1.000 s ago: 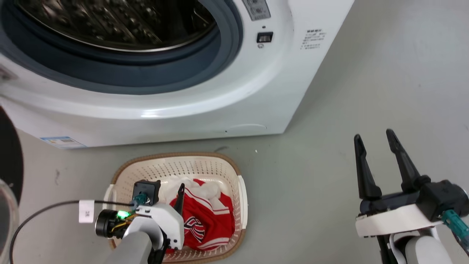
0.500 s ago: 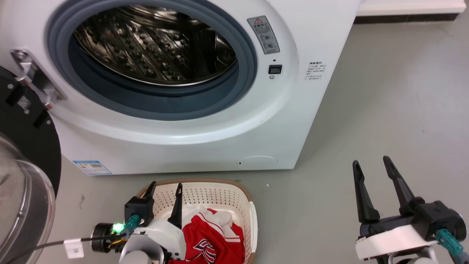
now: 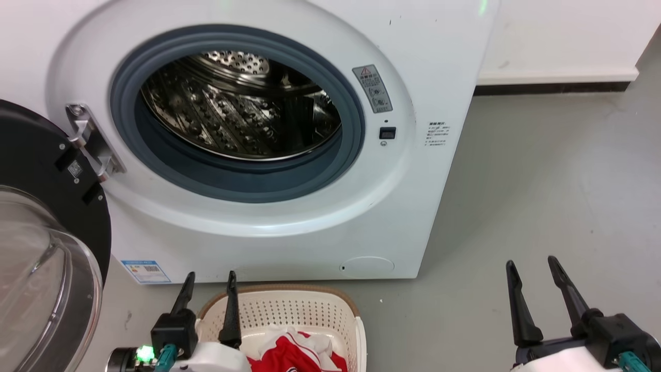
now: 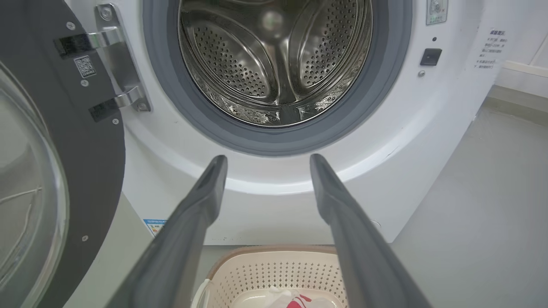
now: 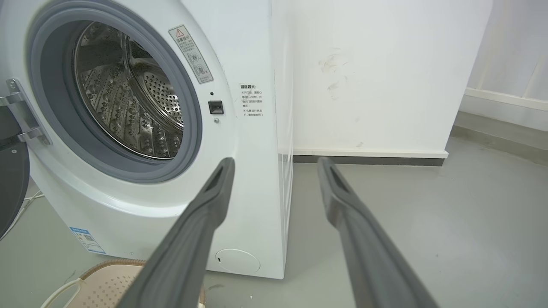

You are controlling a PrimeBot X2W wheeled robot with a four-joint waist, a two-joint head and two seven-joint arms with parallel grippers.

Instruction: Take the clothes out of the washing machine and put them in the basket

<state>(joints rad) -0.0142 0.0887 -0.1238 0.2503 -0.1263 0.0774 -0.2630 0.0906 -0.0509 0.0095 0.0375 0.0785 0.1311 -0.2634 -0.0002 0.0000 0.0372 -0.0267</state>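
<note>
Dark L end effector (image 3: pixel 209 279) splayed by basket (image 3: pixel 299 310), R end effector (image 3: pixel 532 263) splayed

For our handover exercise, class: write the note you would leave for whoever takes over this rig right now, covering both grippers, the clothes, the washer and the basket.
Left gripper: open, empty, by the basket.
Right gripper: open, empty, over the floor to the right.
Things: red clothes lie in the basket, in front of the washer; door open.
Done: no clothes visible in the drum.
Left: check the drum's hidden front lip; otherwise probably finished.
</note>
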